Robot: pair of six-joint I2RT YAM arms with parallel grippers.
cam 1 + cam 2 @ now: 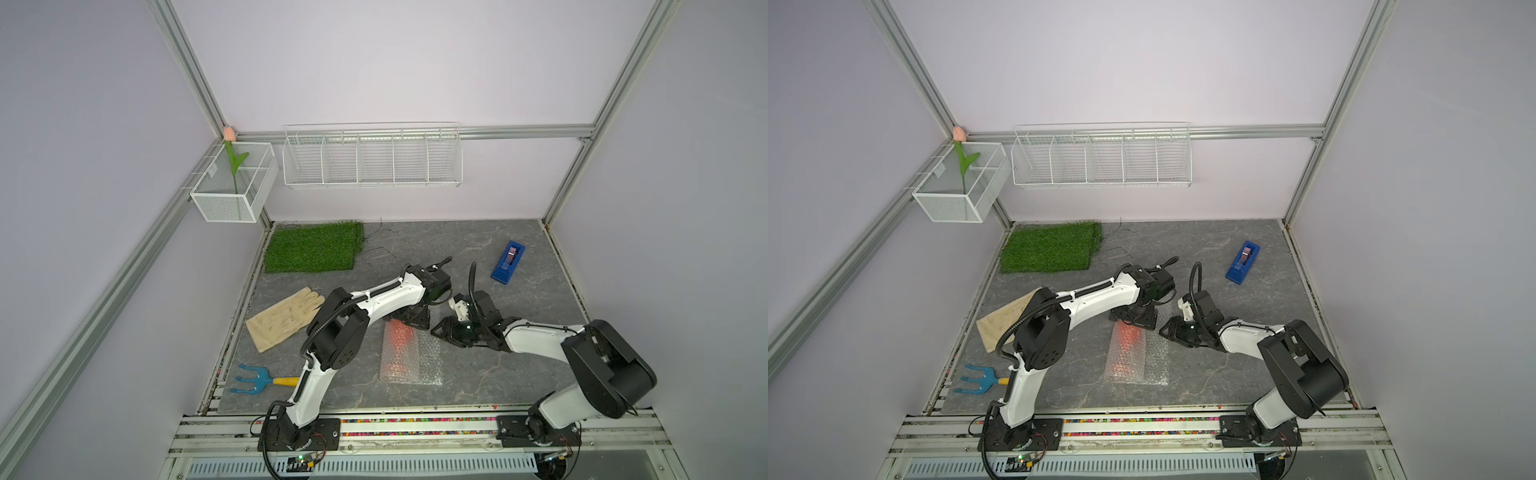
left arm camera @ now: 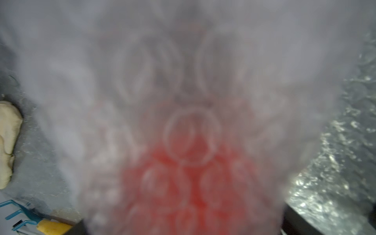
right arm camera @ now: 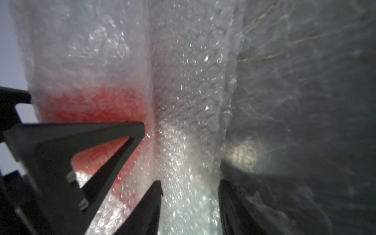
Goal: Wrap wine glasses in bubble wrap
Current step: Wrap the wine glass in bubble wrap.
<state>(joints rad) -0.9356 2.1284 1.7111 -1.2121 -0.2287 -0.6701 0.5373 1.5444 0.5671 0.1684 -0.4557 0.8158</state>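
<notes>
In both top views the left arm (image 1: 386,299) rises from lower left to centre, wrist bent down, left gripper (image 1: 415,320) spread wide. The right arm (image 1: 540,337) lies low from lower right, right gripper (image 1: 437,331) pointing left, jaws parted.

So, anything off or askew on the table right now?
The clear bubble wrap sheet is rolled round the red-orange plastic goblet, which lies on its side, but one loose flap lies flat on the grey stone-look table, unwrapped. Nothing looks spilled or broken.
</notes>
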